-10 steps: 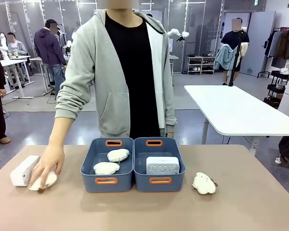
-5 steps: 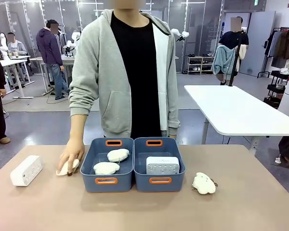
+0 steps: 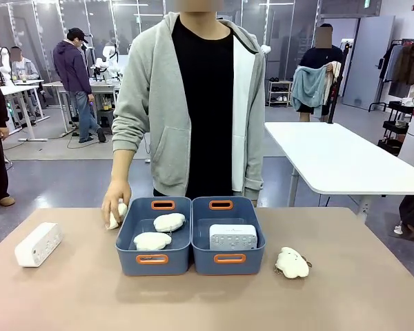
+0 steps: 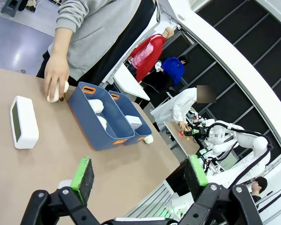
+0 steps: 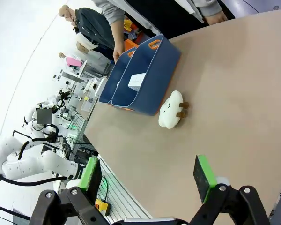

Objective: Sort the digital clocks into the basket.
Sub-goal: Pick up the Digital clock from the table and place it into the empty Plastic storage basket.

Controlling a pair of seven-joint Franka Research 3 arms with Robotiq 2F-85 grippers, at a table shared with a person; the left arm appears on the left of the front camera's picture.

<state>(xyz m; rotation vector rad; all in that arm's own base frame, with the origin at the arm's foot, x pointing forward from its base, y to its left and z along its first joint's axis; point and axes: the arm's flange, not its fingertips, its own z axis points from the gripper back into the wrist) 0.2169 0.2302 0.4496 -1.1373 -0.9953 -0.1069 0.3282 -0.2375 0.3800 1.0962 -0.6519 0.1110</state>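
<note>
One white digital clock (image 3: pixel 38 244) stands on the table at the far left, also seen in the left wrist view (image 4: pixel 24 122). The second clock (image 3: pixel 233 237) lies in the right-hand slate-blue basket (image 3: pixel 205 265), buttons up, and shows in the right wrist view (image 5: pixel 137 80). My left gripper (image 4: pixel 139 172) hangs open and empty above the table's near left. My right gripper (image 5: pixel 147 175) is open and empty too, well clear of the basket's wall (image 5: pixel 159 79).
The joined left tub (image 3: pixel 127 265) holds two cream plush toys (image 3: pixel 169 222). The person's hand (image 3: pixel 115 200) grips another plush (image 3: pixel 113 220) at that tub's far left corner. A further plush (image 3: pixel 292 263) lies on the table right of the tubs.
The person's hand has carried a plush from beside the left clock toward the left tub's far corner, lifting it off the table. The clocks and my left gripper have stayed still; my right gripper has turned and shifted a little.
</note>
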